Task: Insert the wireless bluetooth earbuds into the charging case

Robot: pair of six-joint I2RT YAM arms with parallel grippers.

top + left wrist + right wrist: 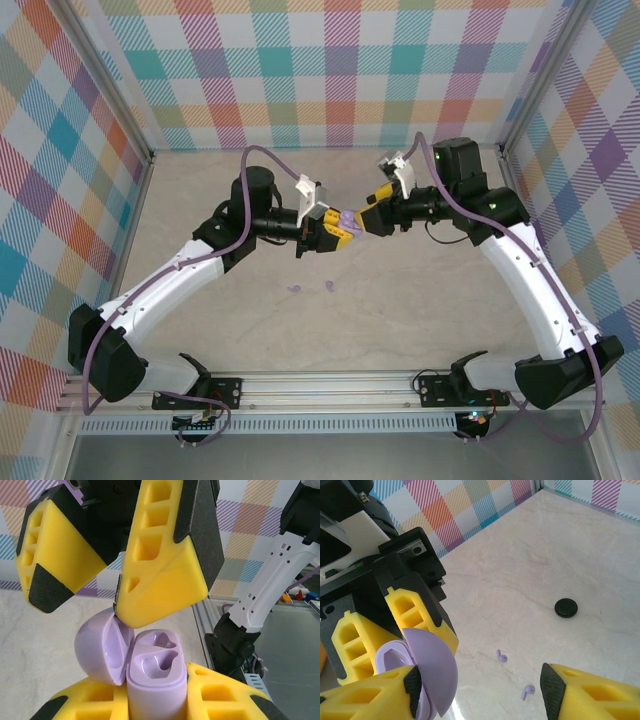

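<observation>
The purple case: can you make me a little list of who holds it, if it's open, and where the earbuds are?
Case: lilac charging case, lid open, both slots empty
Holder: left gripper, shut on the case
Helper: right gripper, open, one fingertip against the lid
Earbuds: two lilac earbuds, lying on the table
Also there: black round case, on the table

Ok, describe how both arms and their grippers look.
Both the left arm and right arm have white link shells, black joints and a lilac cable running along them. The left gripper and right gripper carry chunky yellow fingers with hollow pockets and black pads.
</observation>
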